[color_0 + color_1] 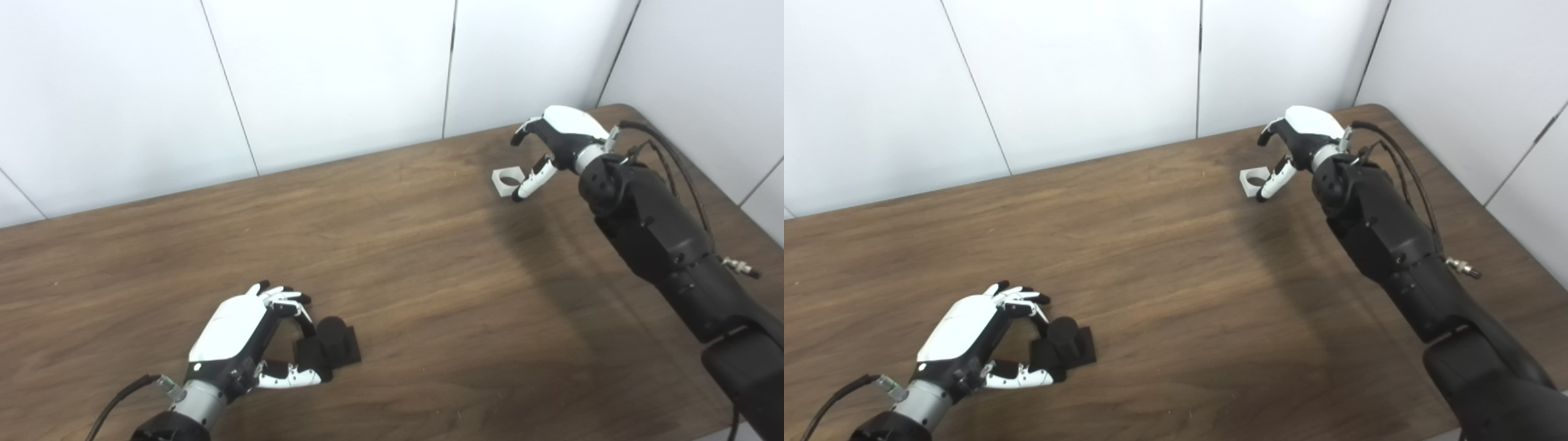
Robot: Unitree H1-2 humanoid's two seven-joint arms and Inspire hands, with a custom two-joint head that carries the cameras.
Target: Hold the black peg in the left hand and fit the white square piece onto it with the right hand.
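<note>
Left hand (245, 343) fingers and thumb gripping base of black peg (331, 346) on worktop (429, 275). Right hand (551, 147) fingers wide beside white square piece (507, 180). Risk: white piece could be nudged aside as fingers close.

Left hand (245, 343) is resting low at the near left, fingers and thumb closed on the black peg's base. Right arm (661, 239) is reaching far, its right hand (548, 147) arching downward with fingers spread.

Wooden table (429, 294), black peg (334, 346) (near edge), white square piece (506, 181)
</note>
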